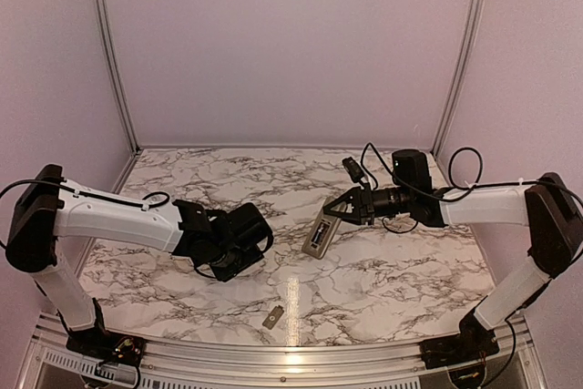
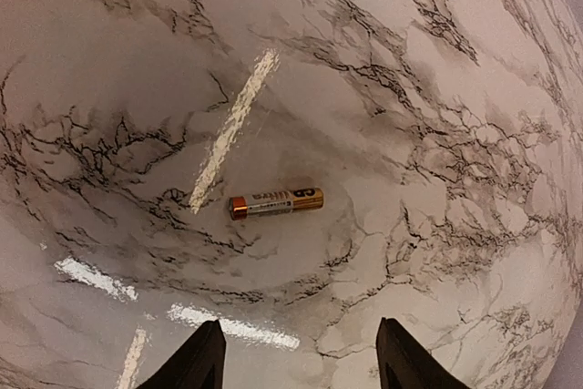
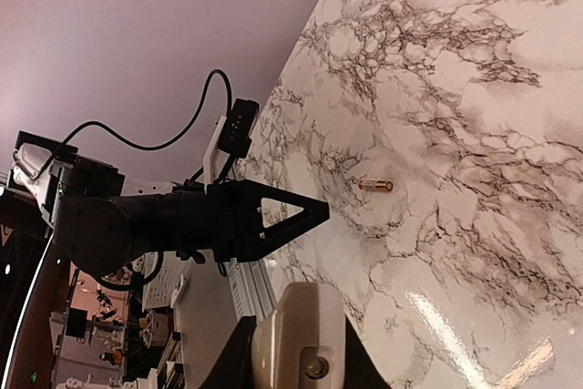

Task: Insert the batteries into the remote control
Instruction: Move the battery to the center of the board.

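Observation:
One battery [image 2: 276,202], gold and dark with an orange end, lies flat on the marble table [image 2: 437,88]. My left gripper [image 2: 301,363] hangs above it, open, with nothing between its fingers [image 2: 197,362]; the battery lies just beyond the fingertips. The same battery [image 3: 375,186] shows small in the right wrist view, past the left gripper [image 3: 273,216]. The remote control [image 1: 319,232] is held tilted above the table's middle, grey-tan side showing, with my right gripper [image 1: 341,213] shut on its end. Up close, the remote control [image 3: 298,330] fills the right gripper [image 3: 293,360].
A small flat grey cover plate [image 1: 272,318] lies near the table's front edge. Purple walls and metal frame posts [image 1: 460,52] enclose the table at the back and sides. A black cable [image 1: 369,157] loops above the right wrist.

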`<action>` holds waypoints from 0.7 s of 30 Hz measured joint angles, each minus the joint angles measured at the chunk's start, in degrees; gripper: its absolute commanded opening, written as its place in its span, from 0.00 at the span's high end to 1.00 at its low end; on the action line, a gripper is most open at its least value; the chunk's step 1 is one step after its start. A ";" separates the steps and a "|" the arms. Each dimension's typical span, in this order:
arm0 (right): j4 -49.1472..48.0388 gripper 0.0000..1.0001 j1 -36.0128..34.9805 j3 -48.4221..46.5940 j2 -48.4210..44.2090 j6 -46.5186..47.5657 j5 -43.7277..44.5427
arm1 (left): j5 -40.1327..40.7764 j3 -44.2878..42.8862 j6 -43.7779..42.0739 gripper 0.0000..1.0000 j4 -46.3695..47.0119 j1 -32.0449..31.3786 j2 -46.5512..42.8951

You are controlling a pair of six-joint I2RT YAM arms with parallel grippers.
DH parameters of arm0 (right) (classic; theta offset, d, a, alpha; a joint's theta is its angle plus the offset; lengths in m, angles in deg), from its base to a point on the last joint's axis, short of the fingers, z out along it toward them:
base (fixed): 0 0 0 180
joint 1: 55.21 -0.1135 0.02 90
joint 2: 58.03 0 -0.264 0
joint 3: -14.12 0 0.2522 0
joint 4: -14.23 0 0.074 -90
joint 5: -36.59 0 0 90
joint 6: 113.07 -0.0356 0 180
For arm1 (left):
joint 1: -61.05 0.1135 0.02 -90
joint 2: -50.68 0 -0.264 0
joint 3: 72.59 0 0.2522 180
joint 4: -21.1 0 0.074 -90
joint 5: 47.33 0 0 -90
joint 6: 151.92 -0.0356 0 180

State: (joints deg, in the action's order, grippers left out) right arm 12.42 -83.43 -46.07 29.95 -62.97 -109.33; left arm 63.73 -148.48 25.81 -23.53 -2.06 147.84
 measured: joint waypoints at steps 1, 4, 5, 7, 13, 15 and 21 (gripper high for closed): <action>0.02 1.00 0.00 0.00 0.00 0.11 0.00 | 0.02 0.04 0.70 0.38 0.13 0.00 0.33; 0.02 1.00 0.02 0.00 0.00 0.13 -0.02 | 0.42 0.31 2.80 0.35 0.72 0.07 0.55; 0.02 1.00 0.02 0.00 0.00 0.15 -0.02 | 0.66 0.39 3.61 0.32 0.92 0.11 0.55; 0.02 1.00 0.02 0.00 0.00 0.15 0.00 | 1.20 0.59 5.16 0.31 1.22 0.35 0.55; 0.02 1.00 0.02 0.00 0.00 0.24 -0.02 | 2.12 -0.76 8.44 0.30 0.50 1.29 2.25; 0.02 1.00 0.11 0.00 -0.02 0.35 -0.02 | 1.99 -1.68 8.96 0.31 0.22 1.90 3.56; 0.04 1.00 1.29 0.00 -0.02 0.55 -0.04 | 1.09 -3.08 8.85 0.33 -0.42 4.28 5.95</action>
State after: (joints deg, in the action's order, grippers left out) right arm 12.46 -82.14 -46.07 29.93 -62.43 -109.38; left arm 64.82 -151.56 34.66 -23.95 2.23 153.79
